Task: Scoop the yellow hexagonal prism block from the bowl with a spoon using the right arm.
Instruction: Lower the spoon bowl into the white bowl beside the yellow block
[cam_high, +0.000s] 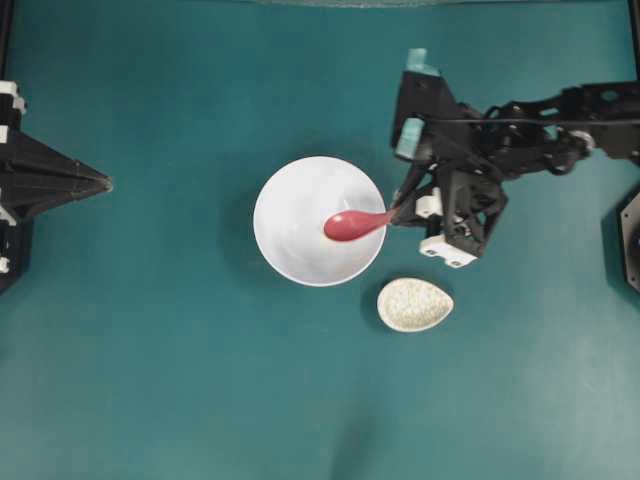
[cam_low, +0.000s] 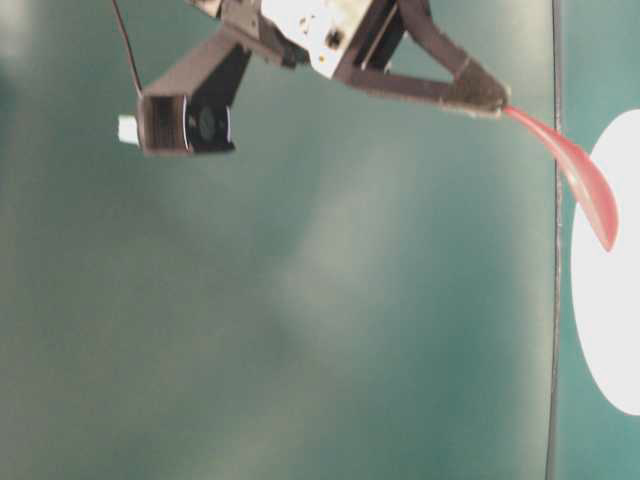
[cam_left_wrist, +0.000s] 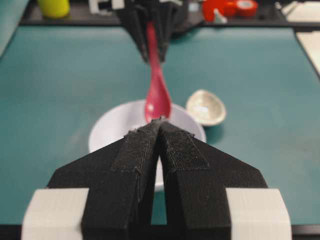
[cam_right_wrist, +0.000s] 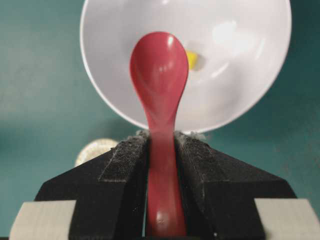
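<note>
Spoon held by its handle in the right gripper, whose padded jaws are pressed onto it from both sides, so the oval head sticks straight out ahead of the fingertips. From the right wrist view the head hangs over the white bowl, hollow side up, and the yellow hexagonal prism block peeks out just past the head's right edge, lying on the bowl's floor. So the block sits ahead of the gripper, slightly to the right of the spoon's long axis. Overhead, that axis runs from the bowl's right rim inward toward its middle, handle end at the rim; the block itself is hidden there under the head. From table level the spoon slopes down, tip lowest. I'd judge the next move needs the tip lowered and nudged slightly sideways to get under the block.

The left gripper sits well apart at the table's left, jaws closed together on nothing. A speckled spoon rest lies just beside the bowl.
</note>
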